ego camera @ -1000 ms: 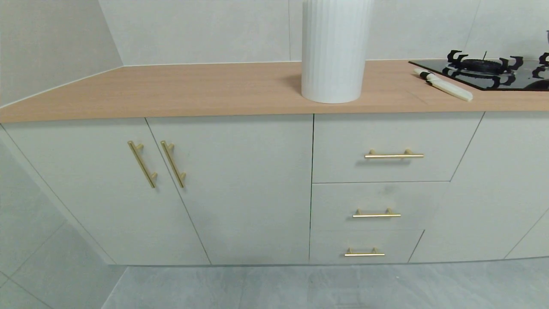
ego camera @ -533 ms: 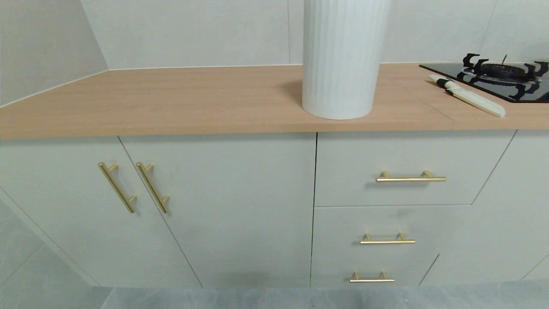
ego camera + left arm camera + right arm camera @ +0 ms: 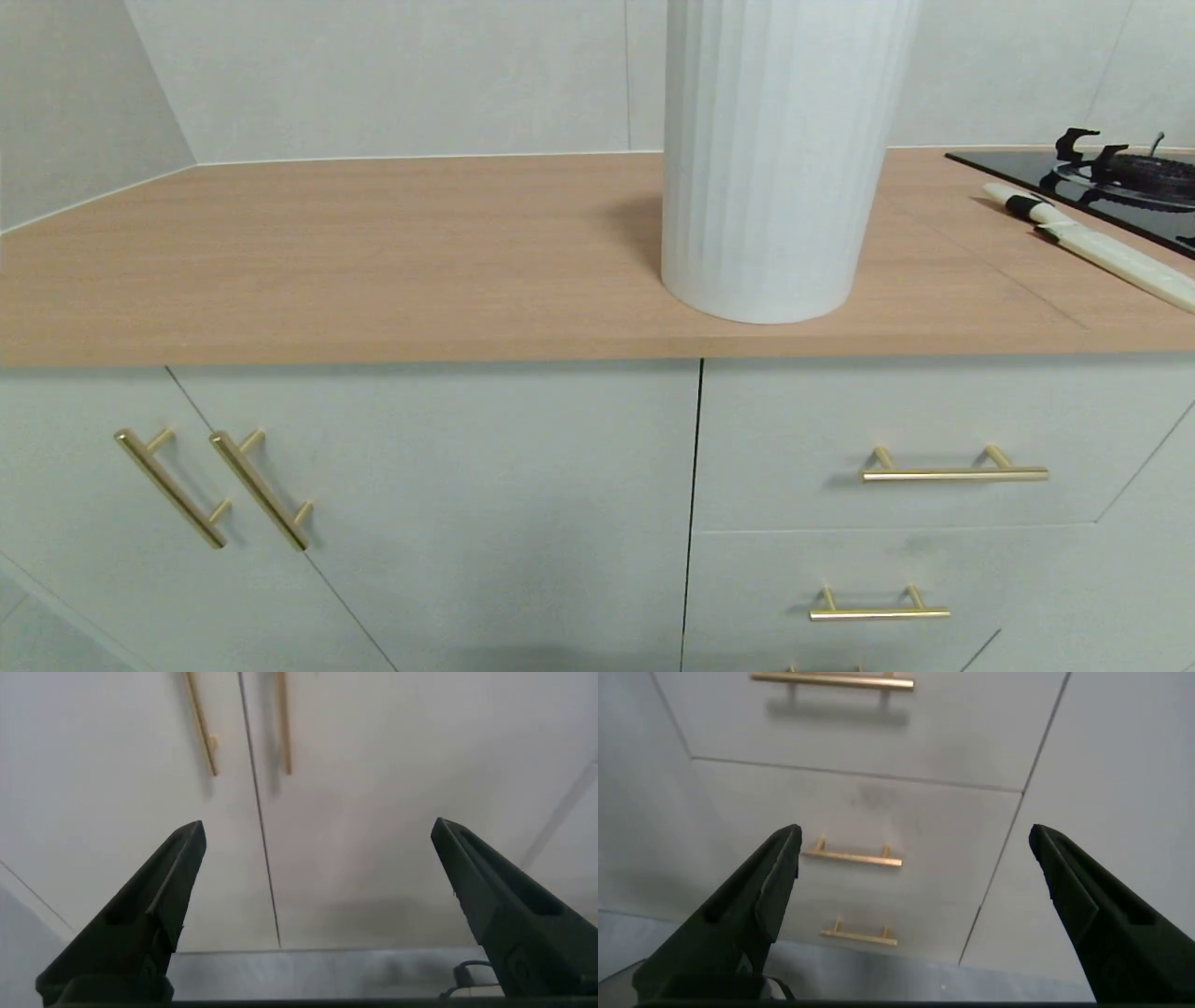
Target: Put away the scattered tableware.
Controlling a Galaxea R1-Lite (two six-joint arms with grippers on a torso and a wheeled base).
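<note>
Left claw (image 3: 318,829): gaping wide, gripping nothing.
Right claw (image 3: 915,834): gaping wide, gripping nothing.
Knife (image 3: 1092,245): lying on counter (image 3: 373,261) beside stove (image 3: 1120,173).
Advice: raising right claw above counter before closing crosswise.

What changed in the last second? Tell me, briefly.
Only the robot itself moved: the whole head view has closed in on the countertop. Nothing was taken hold of or let go. The white ribbed vessel and the knife beside the hob sit as before. The left gripper and right gripper are open, empty.
</note>
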